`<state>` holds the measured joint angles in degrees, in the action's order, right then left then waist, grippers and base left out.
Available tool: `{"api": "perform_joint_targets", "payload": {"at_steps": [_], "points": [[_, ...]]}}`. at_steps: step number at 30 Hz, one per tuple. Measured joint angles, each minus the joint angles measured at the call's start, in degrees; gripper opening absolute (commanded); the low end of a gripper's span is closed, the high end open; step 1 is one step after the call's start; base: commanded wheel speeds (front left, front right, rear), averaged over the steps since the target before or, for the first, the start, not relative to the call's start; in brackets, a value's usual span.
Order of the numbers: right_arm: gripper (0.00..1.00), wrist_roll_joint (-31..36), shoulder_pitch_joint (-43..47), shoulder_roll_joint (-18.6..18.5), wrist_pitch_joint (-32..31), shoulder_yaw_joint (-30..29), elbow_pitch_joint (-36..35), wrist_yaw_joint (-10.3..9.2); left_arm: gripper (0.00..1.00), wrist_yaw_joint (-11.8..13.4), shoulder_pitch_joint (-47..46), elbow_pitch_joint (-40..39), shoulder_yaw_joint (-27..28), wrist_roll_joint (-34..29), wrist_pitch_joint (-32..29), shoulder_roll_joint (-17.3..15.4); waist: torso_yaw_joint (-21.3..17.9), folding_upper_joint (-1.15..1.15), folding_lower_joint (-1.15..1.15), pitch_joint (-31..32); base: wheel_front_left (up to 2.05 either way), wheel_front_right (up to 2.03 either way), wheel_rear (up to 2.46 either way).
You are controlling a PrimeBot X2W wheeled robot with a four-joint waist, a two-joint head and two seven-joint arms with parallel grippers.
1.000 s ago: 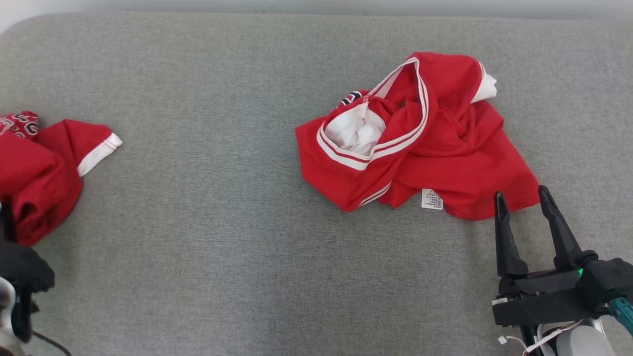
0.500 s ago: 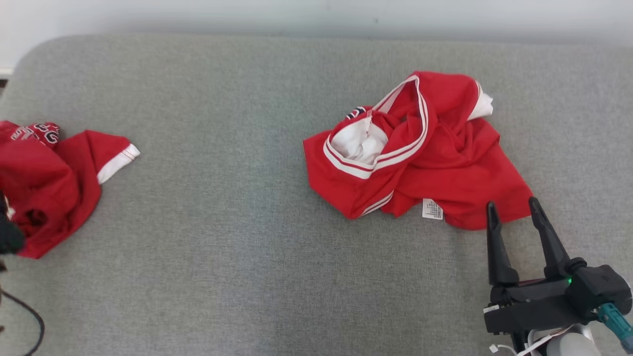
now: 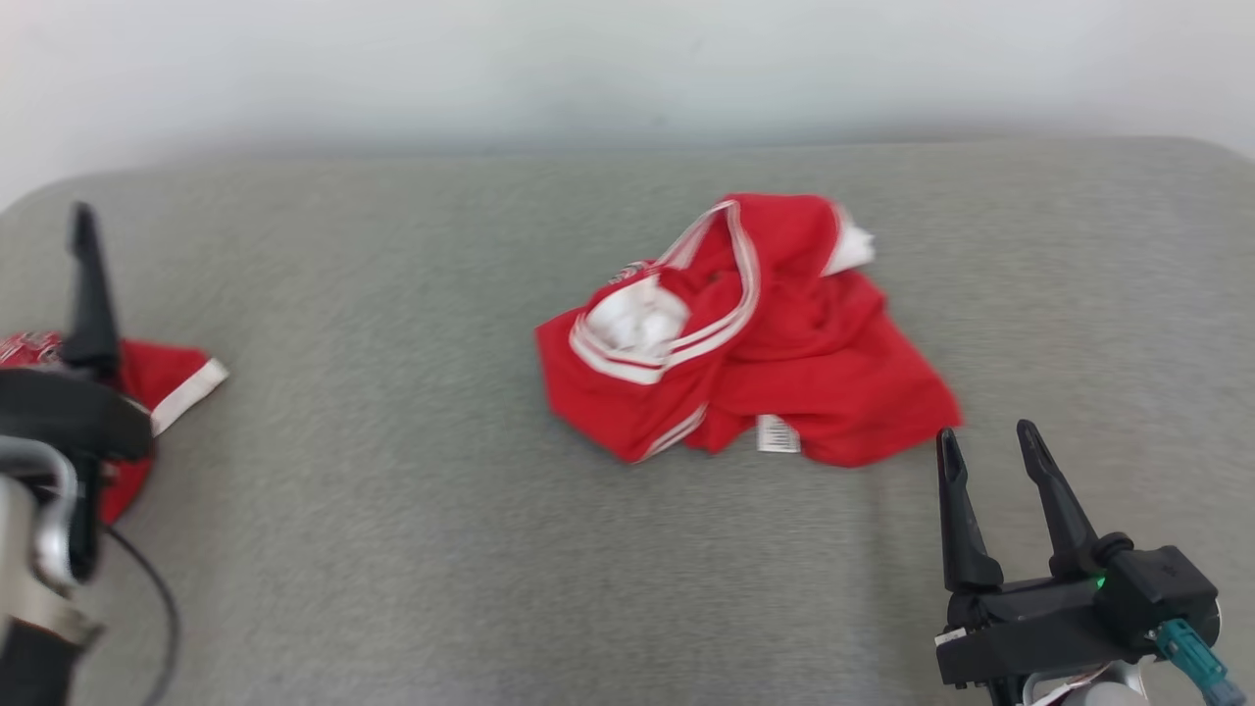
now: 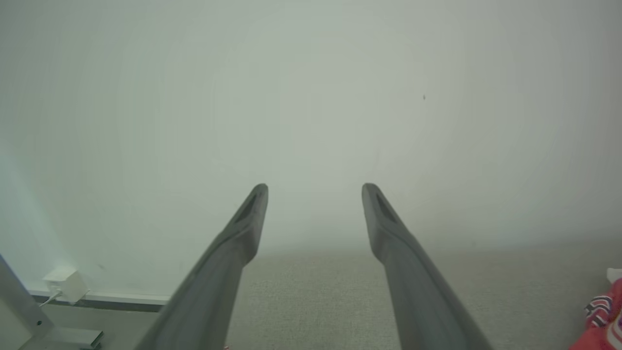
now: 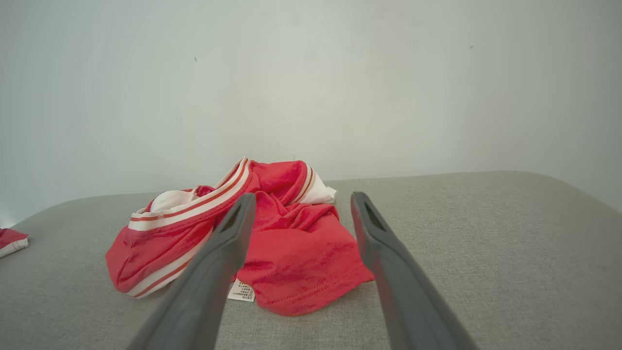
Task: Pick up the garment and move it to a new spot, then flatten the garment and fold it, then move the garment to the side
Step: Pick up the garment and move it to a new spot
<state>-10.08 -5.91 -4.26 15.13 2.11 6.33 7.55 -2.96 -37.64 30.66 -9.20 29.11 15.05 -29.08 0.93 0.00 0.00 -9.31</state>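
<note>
Head view: crumpled red-and-white fabric garment [image 3: 814, 382] sits just past the right end effector [image 3: 983, 428], fingers spread wide, empty.

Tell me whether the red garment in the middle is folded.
Not folded: the red garment lies bunched in a crumpled heap on the grey surface.

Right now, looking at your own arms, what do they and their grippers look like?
Each gripper has two long, dark, tapering fingers with a slot near the tip. The right gripper sits on a blocky black base with a small green light and a teal connector. The left gripper has a black body, a silver bracket and a thin black cable.
</note>
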Motion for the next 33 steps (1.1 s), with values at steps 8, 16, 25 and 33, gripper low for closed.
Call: {"api": "perform_joint_targets", "payload": {"at_steps": [8, 16, 25, 33], "points": [[1.00, -0.1, 2.2, 0.3, 0.0, 0.5, 0.7, 0.00, 1.00, 2.2, 8.3, -7.8, -0.7, -1.5, 0.0, 5.0, -6.1, 0.00, 0.00, 3.0, 0.00, 0.00, 0.00], [1.00, -0.2, 3.9, 0.3, 0.0, 0.8, 1.2, 0.00, 1.00, 4.0, 21.6, -17.3, 2.0, -4.6, 0.0, 8.6, -9.5, 0.00, -0.01, 8.2, 0.00, 0.00, 0.00], [1.00, -0.6, 4.9, 0.0, 0.0, 1.3, 1.7, 0.00, 1.00, 3.4, 32.2, -21.1, 3.8, -5.9, 0.0, 11.2, -7.7, 0.00, 0.00, 10.5, 0.00, 0.00, 0.00], [1.00, -1.0, 5.9, -0.4, 0.0, 2.1, 3.0, 0.00, 1.00, 2.0, 37.1, -22.2, 5.3, -7.0, 0.0, 13.7, -4.7, 0.00, 0.00, 11.5, 0.00, 0.00, 0.00]]}}
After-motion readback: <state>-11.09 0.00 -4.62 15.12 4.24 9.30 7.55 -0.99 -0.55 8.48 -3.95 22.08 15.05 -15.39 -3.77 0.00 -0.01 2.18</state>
